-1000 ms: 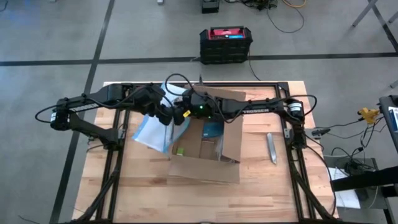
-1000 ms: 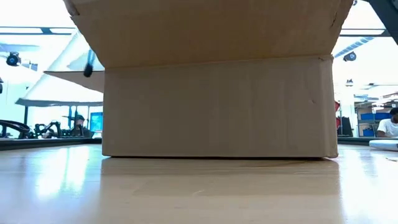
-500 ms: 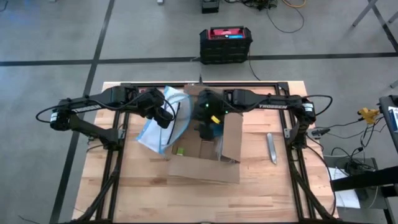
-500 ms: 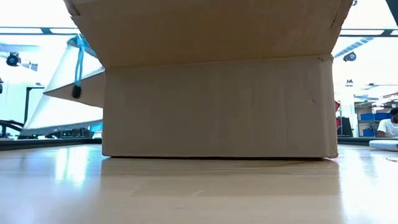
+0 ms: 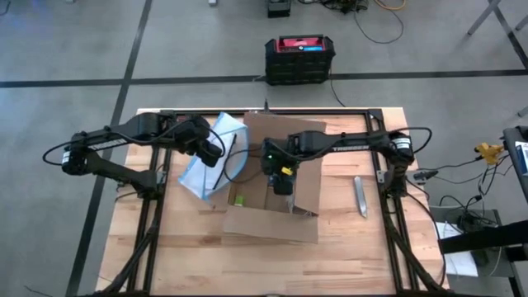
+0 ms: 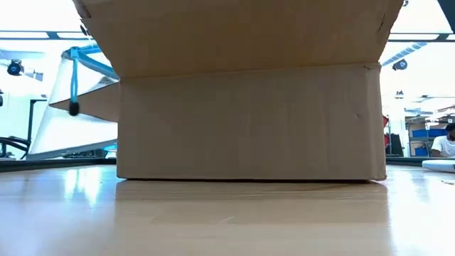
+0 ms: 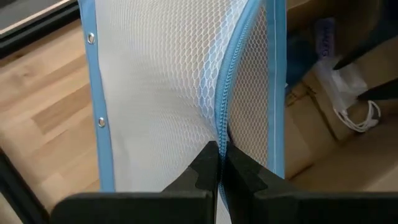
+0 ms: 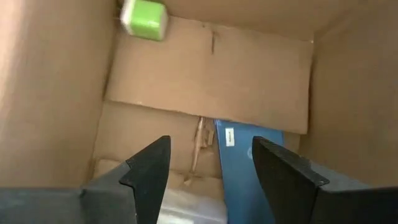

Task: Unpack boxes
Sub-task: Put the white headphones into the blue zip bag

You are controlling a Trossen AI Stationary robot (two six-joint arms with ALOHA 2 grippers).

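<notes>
From above, your cardboard box (image 5: 272, 194) sits mid-table, flaps open. Your left gripper (image 5: 216, 153) is pinched on the mesh bag (image 5: 216, 157) beside it, and your right gripper (image 5: 282, 180) is over the box. Low view: box wall and mesh bag. Right wrist: fingers part open, empty, above a blue item (image 8: 244, 163) and green block (image 8: 144, 19).

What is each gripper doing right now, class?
Left gripper: shut on the mesh bag, beside the cardboard box.
Right gripper: open, empty, reaching down inside the box.
</notes>
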